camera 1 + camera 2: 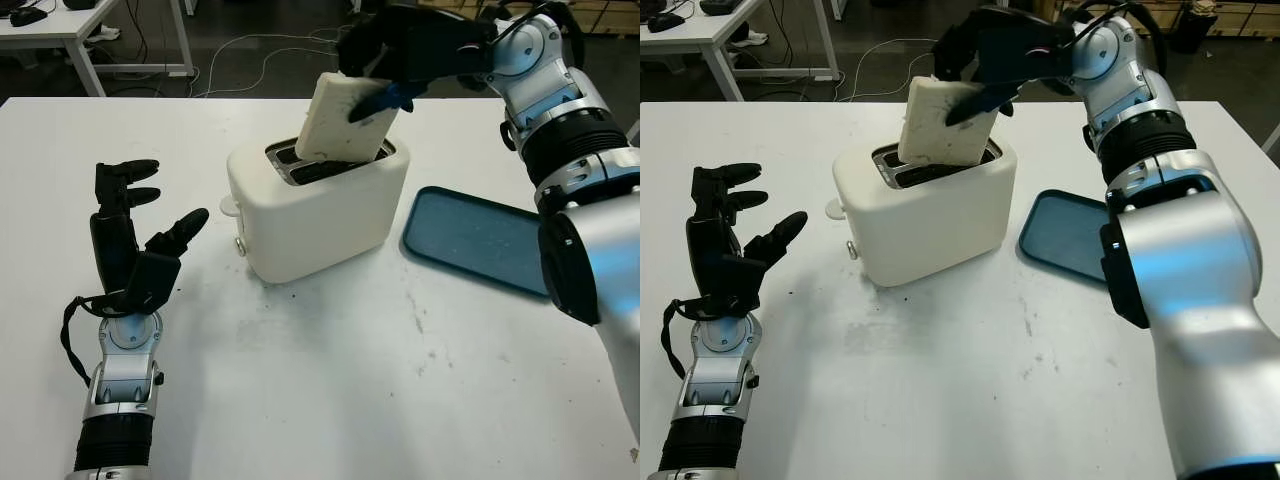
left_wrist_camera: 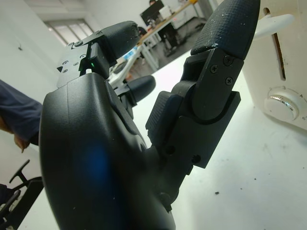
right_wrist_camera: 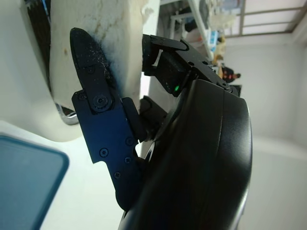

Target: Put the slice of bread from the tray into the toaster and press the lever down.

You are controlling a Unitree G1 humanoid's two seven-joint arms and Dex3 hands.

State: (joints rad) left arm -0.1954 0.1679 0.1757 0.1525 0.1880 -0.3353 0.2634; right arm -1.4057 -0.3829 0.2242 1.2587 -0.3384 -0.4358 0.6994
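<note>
The right hand (image 1: 400, 55) grasps the slice of bread (image 1: 345, 118) from the side, tilted, its lower edge partly inside 1 slot of the white toaster (image 1: 315, 205). Insertion is the step in hand. Next the slice likely needs straightening and letting go, then the lever (image 1: 230, 208) on the toaster's end, seemingly up, must be pressed. The left hand (image 1: 130, 235) is open and holds nothing, near that end. The blue tray (image 1: 475, 240) lies beside the toaster on a white table (image 1: 330, 390). Desks and floor cables stand behind.

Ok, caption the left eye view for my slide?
Right hand lowers bread slice into toaster; left hand open beside it.
</note>
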